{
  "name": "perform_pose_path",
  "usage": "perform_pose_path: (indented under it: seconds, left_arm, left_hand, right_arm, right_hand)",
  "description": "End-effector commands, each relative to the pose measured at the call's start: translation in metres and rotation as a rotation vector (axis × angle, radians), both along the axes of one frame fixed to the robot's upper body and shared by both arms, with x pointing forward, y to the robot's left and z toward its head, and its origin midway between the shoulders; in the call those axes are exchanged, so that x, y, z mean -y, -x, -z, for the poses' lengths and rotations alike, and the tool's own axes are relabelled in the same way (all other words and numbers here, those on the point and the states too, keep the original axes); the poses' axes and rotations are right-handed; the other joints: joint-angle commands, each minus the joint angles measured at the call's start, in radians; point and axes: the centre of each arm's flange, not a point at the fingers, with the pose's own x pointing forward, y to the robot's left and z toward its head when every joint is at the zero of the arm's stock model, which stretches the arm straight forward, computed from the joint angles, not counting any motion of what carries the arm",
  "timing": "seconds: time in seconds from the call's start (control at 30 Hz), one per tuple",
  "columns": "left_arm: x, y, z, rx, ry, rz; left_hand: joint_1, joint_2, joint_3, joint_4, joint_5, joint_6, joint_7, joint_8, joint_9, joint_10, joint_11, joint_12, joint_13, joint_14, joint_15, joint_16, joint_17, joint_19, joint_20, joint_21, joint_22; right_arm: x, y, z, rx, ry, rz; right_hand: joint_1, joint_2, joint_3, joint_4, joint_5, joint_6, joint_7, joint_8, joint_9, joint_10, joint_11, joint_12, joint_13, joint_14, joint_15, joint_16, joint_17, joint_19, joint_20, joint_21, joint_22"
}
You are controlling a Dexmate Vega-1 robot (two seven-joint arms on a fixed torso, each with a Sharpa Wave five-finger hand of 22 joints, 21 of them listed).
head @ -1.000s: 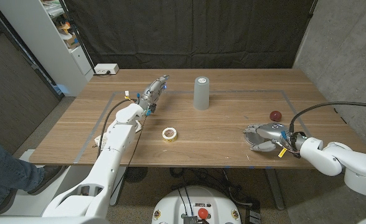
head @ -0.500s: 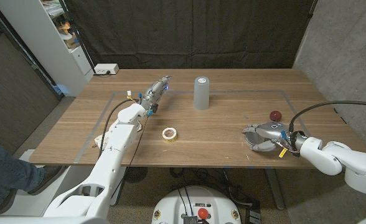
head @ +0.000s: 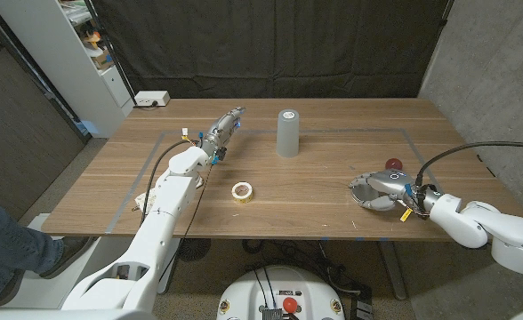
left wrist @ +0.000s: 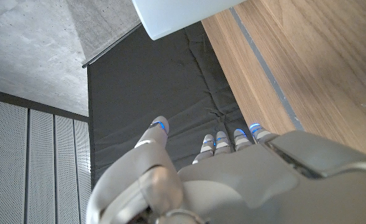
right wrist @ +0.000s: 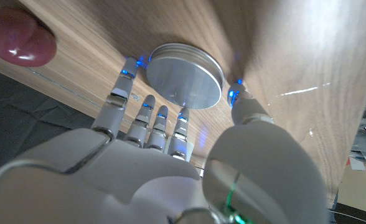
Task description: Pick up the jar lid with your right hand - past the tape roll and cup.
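Two hands are over the wooden tabletop (head: 315,200). The right hand (head: 379,188) is at the near right, its fingers (right wrist: 122,87) spread around the jar lid (right wrist: 186,76), which lies on the wood beneath the palm. From the right wrist view, a fingertip stands at each side of the lid's rim; whether they touch the rim cannot be determined, and the lid is not seen lifted. A dark red round object (head: 392,164) lies just beyond that hand. The left hand (head: 221,132) is extended over the far left area, fingers straight and apart, holding nothing. The grey cup (head: 286,132) stands upright at far centre. The tape roll (head: 242,190) lies flat nearer the front, left of centre.
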Motion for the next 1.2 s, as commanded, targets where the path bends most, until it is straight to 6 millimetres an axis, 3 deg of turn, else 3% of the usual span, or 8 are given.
perform_pose_path:
  seconds: [0.03, 0.27, 0.53, 1.2]
  left_arm:
    - [0.000, -0.001, -0.005, 0.006, 0.006, -0.001]
    - [0.003, -0.004, -0.003, -0.007, 0.001, 0.000]
    - [0.003, -0.005, -0.004, -0.010, -0.003, 0.001]
    - [-0.004, -0.007, -0.004, -0.006, 0.006, 0.008]
  left_hand:
    - [-0.005, -0.001, 0.003, -0.002, 0.008, -0.002, -0.008, 0.006, 0.005, -0.009, -0.002, 0.010, 0.000, -0.041, 0.005, 0.004, 0.001, -0.078, 0.005, 0.001, 0.006]
    - [-0.006, -0.002, 0.003, -0.002, 0.008, -0.002, -0.008, 0.006, 0.005, -0.009, -0.001, 0.010, 0.000, -0.041, 0.006, 0.004, 0.001, -0.077, 0.007, 0.002, 0.006]
    - [-0.007, -0.002, 0.004, -0.002, 0.008, 0.001, -0.008, 0.007, 0.005, -0.010, 0.000, 0.010, 0.000, -0.042, 0.007, 0.004, 0.001, -0.076, 0.008, 0.002, 0.006]
    - [-0.008, -0.001, 0.005, -0.002, 0.008, 0.008, -0.010, 0.008, 0.005, -0.010, 0.003, 0.010, 0.000, -0.043, 0.009, 0.005, 0.001, -0.076, 0.011, 0.003, 0.006]
  right_arm:
    - [0.001, -0.008, -0.002, 0.015, 0.018, -0.015]
    - [0.002, -0.011, -0.002, 0.008, 0.007, -0.028]
    - [-0.001, -0.011, -0.006, 0.021, -0.015, -0.048]
    - [-0.011, 0.002, -0.036, 0.082, -0.022, -0.050]
  right_hand:
    - [0.028, 0.009, -0.014, 0.004, -0.001, 0.031, -0.006, 0.010, 0.003, 0.033, -0.010, 0.012, 0.005, 0.030, -0.059, 0.020, 0.014, 0.066, -0.052, 0.006, 0.005]
    - [0.046, 0.021, -0.032, 0.009, -0.004, 0.096, -0.017, 0.024, 0.003, 0.083, -0.015, 0.024, 0.009, 0.075, -0.071, 0.049, 0.029, 0.102, -0.069, 0.007, 0.006]
    - [0.070, 0.033, -0.039, 0.006, -0.007, 0.122, -0.016, 0.026, 0.003, 0.104, -0.017, 0.028, 0.013, 0.102, -0.065, 0.065, 0.036, 0.125, -0.087, 0.007, 0.006]
    - [0.083, 0.038, -0.051, 0.009, -0.011, 0.126, -0.014, 0.019, 0.003, 0.118, -0.018, 0.028, 0.015, 0.107, -0.066, 0.070, 0.042, 0.134, -0.087, 0.002, 0.007]
